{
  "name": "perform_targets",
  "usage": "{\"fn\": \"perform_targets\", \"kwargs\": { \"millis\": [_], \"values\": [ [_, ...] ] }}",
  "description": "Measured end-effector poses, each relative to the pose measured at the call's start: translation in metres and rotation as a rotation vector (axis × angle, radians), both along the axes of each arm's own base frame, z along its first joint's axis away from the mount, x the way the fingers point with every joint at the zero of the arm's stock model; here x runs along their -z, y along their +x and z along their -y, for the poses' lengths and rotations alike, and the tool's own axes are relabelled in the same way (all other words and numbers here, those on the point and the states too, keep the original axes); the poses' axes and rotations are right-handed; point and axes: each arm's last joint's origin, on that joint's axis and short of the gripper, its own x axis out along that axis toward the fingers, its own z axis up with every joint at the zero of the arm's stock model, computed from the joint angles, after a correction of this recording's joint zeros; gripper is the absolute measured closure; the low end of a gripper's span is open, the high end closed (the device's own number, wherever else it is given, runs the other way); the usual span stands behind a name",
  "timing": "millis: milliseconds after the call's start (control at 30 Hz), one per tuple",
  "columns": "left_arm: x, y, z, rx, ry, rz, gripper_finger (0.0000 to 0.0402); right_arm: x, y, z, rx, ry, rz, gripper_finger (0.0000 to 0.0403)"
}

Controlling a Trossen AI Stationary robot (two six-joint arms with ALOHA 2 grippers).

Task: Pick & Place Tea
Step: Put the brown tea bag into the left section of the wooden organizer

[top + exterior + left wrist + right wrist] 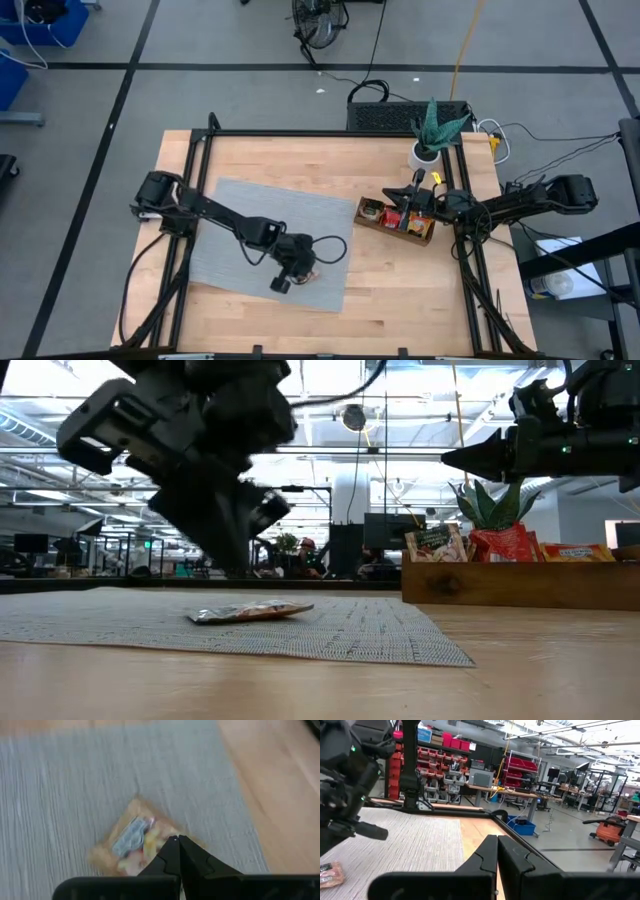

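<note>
One yellow-orange tea sachet (135,842) lies flat on the grey mat (250,235), near the mat's near right corner; it also shows in the low view (250,612). My left gripper (176,840) is shut and slants down just above the sachet's near side. In the low view its fingers (232,560) end clear above the sachet. More tea sachets (500,545) stand upright in the brown wooden tray (395,218) at the right. My right gripper (405,193) hovers shut over the tray, pointing toward the table's left.
A potted plant (435,130) stands behind the tray at the far right. Bare wood lies between the mat and the tray and along the table's near edge (400,300). A black frame rail (330,133) borders the table.
</note>
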Motion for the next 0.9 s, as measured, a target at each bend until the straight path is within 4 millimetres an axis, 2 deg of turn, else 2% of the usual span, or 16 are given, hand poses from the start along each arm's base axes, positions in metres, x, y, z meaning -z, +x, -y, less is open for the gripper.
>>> {"fn": "perform_targets", "kwargs": {
  "millis": [167, 367, 600, 733, 900],
  "values": [
    [0.016, -0.001, 0.0, -0.061, -0.01, -0.092, 0.04, 0.0, 0.0, 0.0, 0.0, 0.0, 0.005, 0.0403],
    [0.019, 0.0, -0.003, -0.113, 0.034, -0.101, 0.04, -0.001, 0.0, 0.0, -0.001, 0.002, 0.006, 0.0403],
    [0.022, -0.007, -0.016, -0.252, 0.045, -0.242, 0.04, -0.001, 0.0, 0.0, -0.001, 0.001, 0.006, 0.0403],
    [0.019, -0.013, -0.023, -0.288, 0.102, -0.272, 0.0397, 0.0, 0.0, 0.0, 0.0, 0.001, 0.005, 0.0403],
    [0.003, -0.02, -0.034, -0.355, 0.231, -0.228, 0.0398, 0.0, 0.0, 0.0, -0.001, 0.0, 0.004, 0.0403]
  ]
}}
